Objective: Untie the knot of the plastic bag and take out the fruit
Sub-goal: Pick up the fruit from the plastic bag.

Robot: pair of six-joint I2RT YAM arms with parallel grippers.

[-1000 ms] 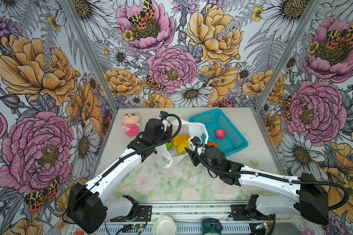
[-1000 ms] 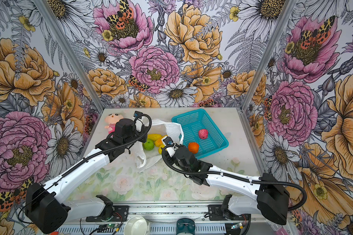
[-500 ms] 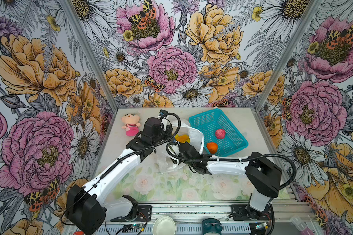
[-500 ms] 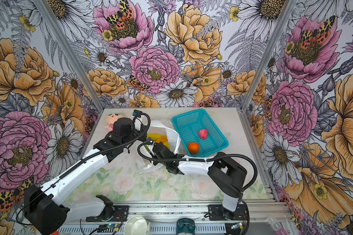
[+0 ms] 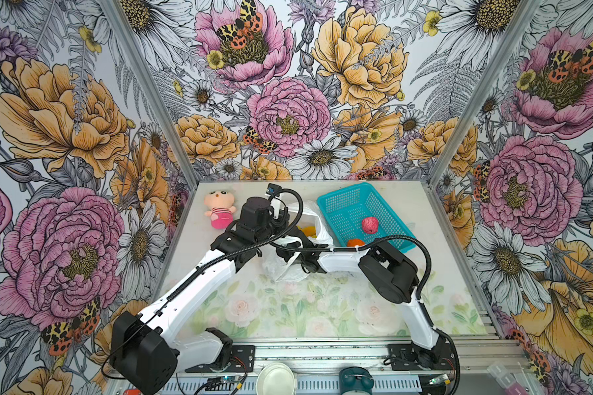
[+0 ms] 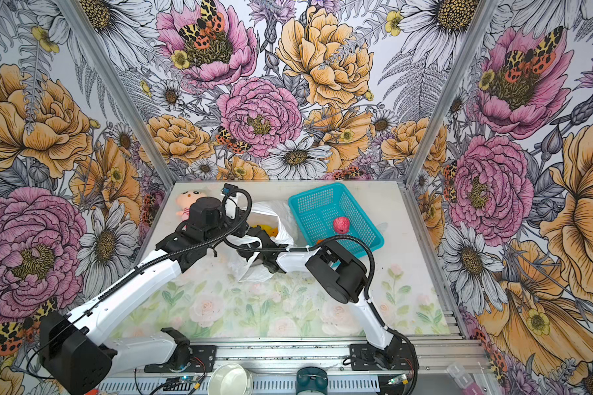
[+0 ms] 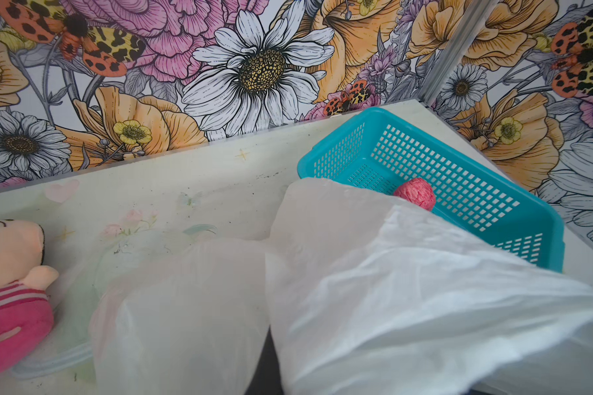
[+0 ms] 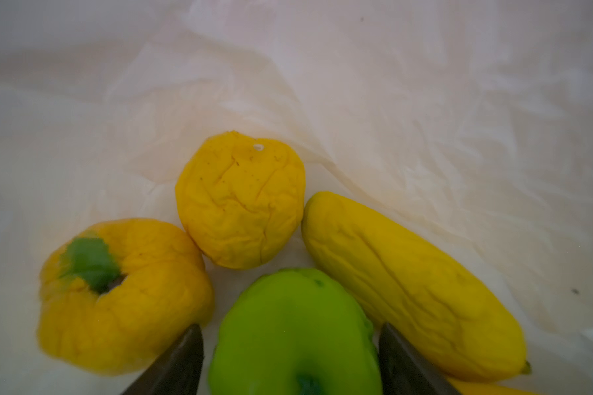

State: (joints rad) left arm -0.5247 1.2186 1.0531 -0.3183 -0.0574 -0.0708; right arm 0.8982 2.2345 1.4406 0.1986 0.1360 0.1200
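The right tool [image 8: 290,328] reaches inside the plastic bag [image 5: 288,270], its two dark fingers [image 8: 175,366] spread wide on either side of the green fruit [image 8: 295,307]; whether they touch it I cannot tell. Packed close around the green fruit on the bag's white film are three yellow fruits: a squat one with a green stem cap [image 8: 124,294], a round wrinkled one [image 8: 240,201] and a long oblong one [image 8: 411,284]. The round one touches the other two. In both top views the right arm comes in from 4 o'clock and disappears into the bag's open mouth, where a patch of yellow [image 5: 308,229] shows. The left tool [image 5: 283,219] is closed at the bag's 12 o'clock edge. The film rises to it and fills much of the left wrist view, so it seems to pinch the rim, though its fingers are hidden. The bag sits near the middle of the tabletop [image 5: 288,307]. Touching the bag at its 2 o'clock is a teal basket [image 5: 343,205] that holds a pink-red bumpy ball [image 5: 370,225] and an orange fruit [image 5: 355,242]. A pink plush doll [image 5: 218,212] lies at 10 o'clock from the bag, near the back wall.
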